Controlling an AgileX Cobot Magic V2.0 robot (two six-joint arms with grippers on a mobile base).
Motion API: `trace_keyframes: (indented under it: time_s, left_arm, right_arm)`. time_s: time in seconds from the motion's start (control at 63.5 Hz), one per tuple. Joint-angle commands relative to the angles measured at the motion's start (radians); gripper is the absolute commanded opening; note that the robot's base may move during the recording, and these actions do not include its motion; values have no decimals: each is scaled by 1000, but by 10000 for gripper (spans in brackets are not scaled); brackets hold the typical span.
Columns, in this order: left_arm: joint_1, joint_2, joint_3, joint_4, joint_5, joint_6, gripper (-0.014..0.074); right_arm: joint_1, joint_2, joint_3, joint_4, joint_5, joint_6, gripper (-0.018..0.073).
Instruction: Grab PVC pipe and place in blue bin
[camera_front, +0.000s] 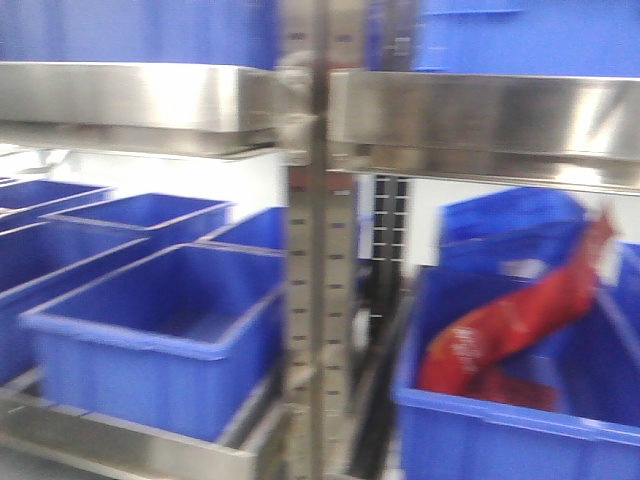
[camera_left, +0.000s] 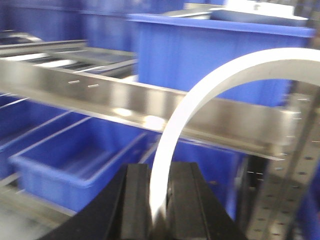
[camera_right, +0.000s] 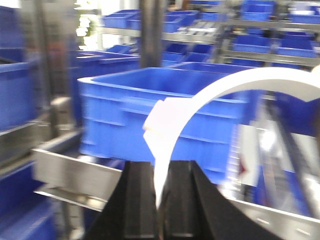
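PVC pipes: none can be seen.
Part of the left tool: a white curved strip. It goes up from the left tool (camera_left: 161, 200) and bends over to the right.
Part of the right tool: the same white curve. It goes up from the right tool (camera_right: 160, 200), with a pale flat bit (camera_right: 162, 117) low on it that is too blurry to name.
Left tool: two black fingers (camera_left: 137, 200) closed together, holding no pipe.
Right tool: two black fingers (camera_right: 137, 200) closed together, holding no pipe.
Blue bins, front view: at least four on the low shelf left of the post. The front bin (camera_front: 160, 340) is the nearest one.
Bin on the right (camera_front: 500, 430): one, with one red packet (camera_front: 520, 320) leaning inside it.
Metal shelves (camera_front: 130, 95): two shiny levels, with more blue on the top one.
Metal post (camera_front: 315, 300): one, with holes. It stands in the middle between the left bins and the right bin.
In the way, left wrist view: a shelf rail (camera_left: 125, 97) crosses behind the white curve. A tall bin (camera_left: 210, 55) sits above it and a low bin (camera_left: 75, 165) sits under it.
In the way, right wrist view: a big bin (camera_right: 125, 105) sits right behind the white curve, on a shelf edge (camera_right: 75, 175).
Blur: every view is smeared.
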Motion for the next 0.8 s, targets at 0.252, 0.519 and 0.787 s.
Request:
trace_keyframes:
  time_s: [0.252, 0.519, 0.787]
  left_arm:
    - [1, -6, 0, -10, -29, -8, -111]
    - [1, -6, 0, -10, -29, -8, -111]
    - [1, -6, 0, -10, -29, -8, -111]
  right_arm:
    - [0, 0, 1, -3, -24, -5, -169]
    - [0, 0, 1, -3, -24, -5, -169]
    - [0, 0, 1, -3, -24, -5, -169]
